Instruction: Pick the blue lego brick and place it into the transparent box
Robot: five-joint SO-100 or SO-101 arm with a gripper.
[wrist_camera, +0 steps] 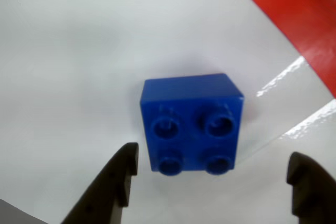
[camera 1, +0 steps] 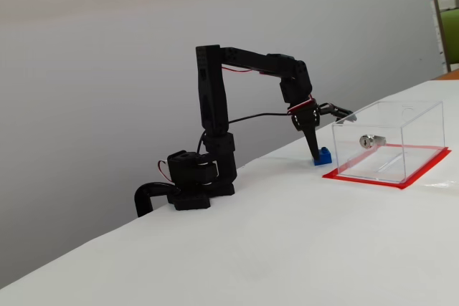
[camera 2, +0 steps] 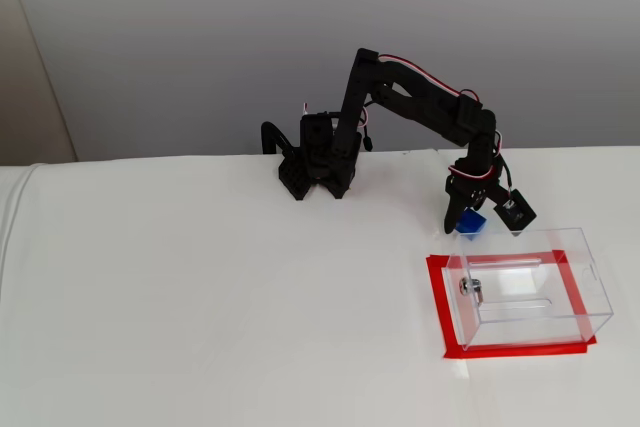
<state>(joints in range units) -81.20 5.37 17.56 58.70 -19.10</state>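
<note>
The white table (camera 2: pixel 200 297) carries everything, and the black SO-100-type arm (camera 1: pixel 215 105) reaches from its base across to the far side, bent down at the wrist. Next in size, the transparent box (camera 2: pixel 530 292) stands on its red flat base (camera 2: pixel 445 322), holding only its small silver lock-like part (camera 2: pixel 472 288); no brick is inside, so the placing has not been done. The gripper (wrist_camera: pixel 210 174) hangs low over the table with its fingers spread wide, one on each side of the blue lego brick (wrist_camera: pixel 191 124) in the wrist view, neither finger visibly touching it. The brick sits studs-up on the table, just beside the box's base and outside it. By my reading the approach is made; closing on the brick, lifting it, carrying it over the wall and releasing are all left.
</note>
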